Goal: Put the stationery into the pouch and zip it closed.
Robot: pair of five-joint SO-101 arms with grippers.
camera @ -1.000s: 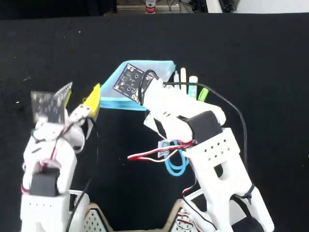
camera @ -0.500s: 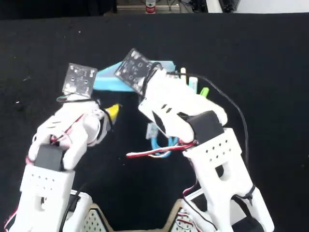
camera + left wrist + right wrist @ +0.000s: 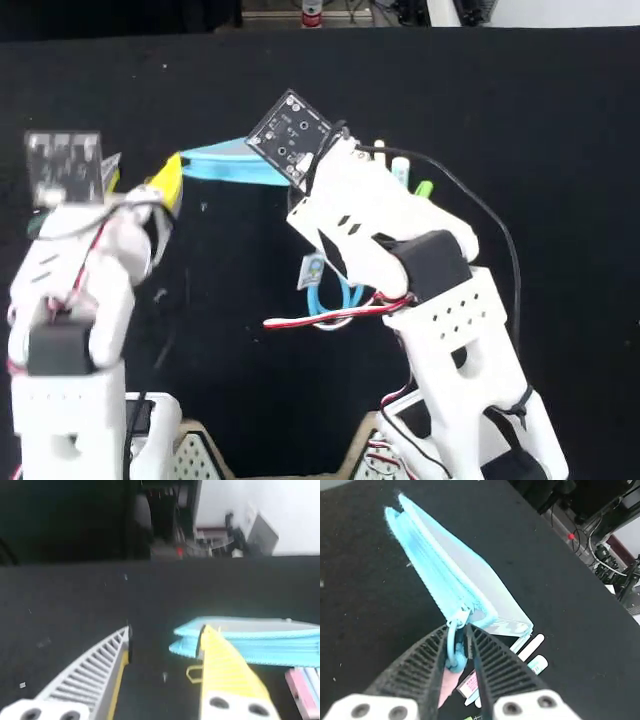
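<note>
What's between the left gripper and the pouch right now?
Nothing. In the left wrist view the open left gripper has its yellow finger overlapping the end of the pouch; bare table and the tip of that end show between its jaws.

A black bench (image 3: 560,120) carries everything. Toward its far middle a blue pouch (image 3: 225,165) stands on edge, a thin strip from above; whether its underside touches the bench is unclear. Just beside one end lie several pens (image 3: 401,170), white and green, side by side. Nearer, a blue loop (image 3: 320,303) with a small tag (image 3: 312,272) hangs from the right gripper.
</note>
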